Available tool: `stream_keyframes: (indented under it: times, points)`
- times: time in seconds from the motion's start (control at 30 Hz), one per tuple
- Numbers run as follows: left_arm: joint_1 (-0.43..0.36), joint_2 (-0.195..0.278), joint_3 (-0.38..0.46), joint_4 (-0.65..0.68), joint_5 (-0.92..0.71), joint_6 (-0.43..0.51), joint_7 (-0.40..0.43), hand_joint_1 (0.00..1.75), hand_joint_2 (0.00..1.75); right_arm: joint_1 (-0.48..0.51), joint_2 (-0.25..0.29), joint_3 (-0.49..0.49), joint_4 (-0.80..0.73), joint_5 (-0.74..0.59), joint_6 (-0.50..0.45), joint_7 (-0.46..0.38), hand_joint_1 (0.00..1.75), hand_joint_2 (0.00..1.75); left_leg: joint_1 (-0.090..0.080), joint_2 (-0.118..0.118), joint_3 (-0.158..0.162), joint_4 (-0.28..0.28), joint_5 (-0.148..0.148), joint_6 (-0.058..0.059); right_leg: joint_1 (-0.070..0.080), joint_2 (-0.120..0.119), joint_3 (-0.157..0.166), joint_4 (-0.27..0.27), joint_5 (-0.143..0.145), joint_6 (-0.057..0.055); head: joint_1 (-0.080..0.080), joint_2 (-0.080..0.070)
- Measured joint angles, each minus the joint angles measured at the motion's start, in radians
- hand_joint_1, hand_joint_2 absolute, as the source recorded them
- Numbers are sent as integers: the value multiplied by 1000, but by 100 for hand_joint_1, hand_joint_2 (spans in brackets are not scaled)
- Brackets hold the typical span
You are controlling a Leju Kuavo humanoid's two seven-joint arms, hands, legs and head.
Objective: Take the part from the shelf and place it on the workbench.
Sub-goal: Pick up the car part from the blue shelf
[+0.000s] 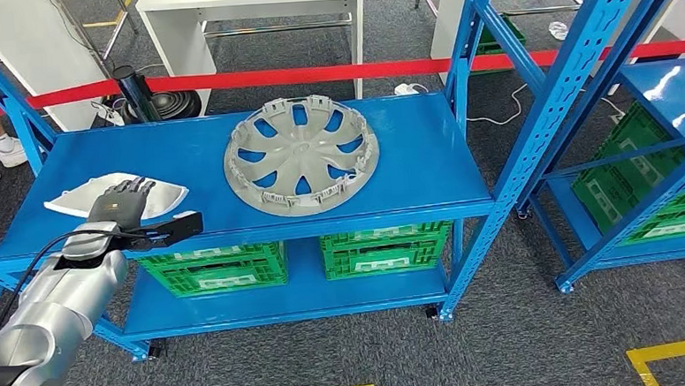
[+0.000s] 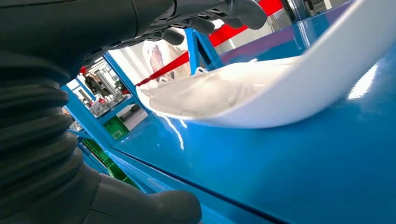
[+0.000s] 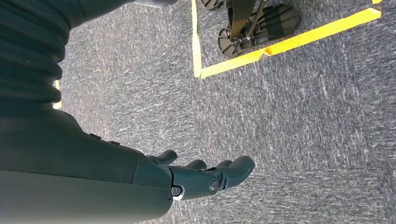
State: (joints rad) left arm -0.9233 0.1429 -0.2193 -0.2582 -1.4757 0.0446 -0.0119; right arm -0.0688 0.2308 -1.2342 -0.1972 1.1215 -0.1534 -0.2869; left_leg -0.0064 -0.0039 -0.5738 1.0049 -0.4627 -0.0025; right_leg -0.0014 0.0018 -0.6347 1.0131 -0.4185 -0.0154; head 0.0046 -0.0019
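Left hand (image 1: 123,203) reaches over the white curved part (image 1: 164,198) on the blue shelf (image 1: 426,166) — fingers above it, thumb below the shelf edge, nothing gripped that I can see. Right hand (image 3: 205,177) hangs loosely open over the carpet — empty.

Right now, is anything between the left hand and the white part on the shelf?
Nothing visible. The left hand is already over the near edge of the white part, fingers above and thumb below, with bare blue shelf around it.
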Motion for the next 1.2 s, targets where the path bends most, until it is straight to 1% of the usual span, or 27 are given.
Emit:
stream_keyframes:
  times: [0.1,0.13,0.17,0.23,0.27,0.3,0.4,0.5,0.9,1.2]
  points:
    - [13,-8,2,-3,2,65,16,0,175,0,0,0,0,0,-7,0,0,175,0,0,0,0,0,0,0,0,0,0,0,0,0,0]
    - [17,-11,3,-5,3,91,23,8,175,0,0,0,0,0,-10,0,0,175,0,0,0,0,0,0,0,0,0,0,0,0,0,0]
    - [22,-14,5,-6,5,115,31,22,175,0,0,-1,0,0,-11,0,0,175,0,0,0,0,0,0,0,0,0,0,0,0,0,0]
    - [35,-20,10,-6,8,160,49,106,175,0,0,-1,0,0,-13,1,0,175,0,0,0,0,0,0,0,0,0,0,0,0,0,0]
    - [42,-23,12,-7,9,185,58,141,175,0,0,-1,0,0,-14,2,0,175,0,0,0,0,0,0,0,0,0,0,0,0,0,0]
    - [48,-26,14,-8,9,211,66,170,175,0,0,-2,0,0,-15,2,0,175,0,0,0,0,0,0,0,0,0,0,0,0,0,0]
    - [61,-34,20,-9,8,275,75,175,175,0,0,-2,0,0,-17,0,0,175,0,0,0,0,0,0,0,0,-1,0,0,0,0,0]
    - [65,-39,26,-8,5,290,81,175,175,1,0,-3,0,0,-22,0,0,175,0,0,-1,0,0,0,0,0,-1,0,0,0,0,0]
    - [65,-47,26,-8,-8,227,101,175,175,2,0,-4,0,0,-29,3,0,175,0,1,-1,0,0,0,0,0,-1,0,0,0,0,0]
    - [65,-50,27,-8,-8,211,106,175,175,2,0,-5,0,-2,-33,3,0,175,0,1,-1,0,0,0,0,0,-1,0,0,0,0,0]
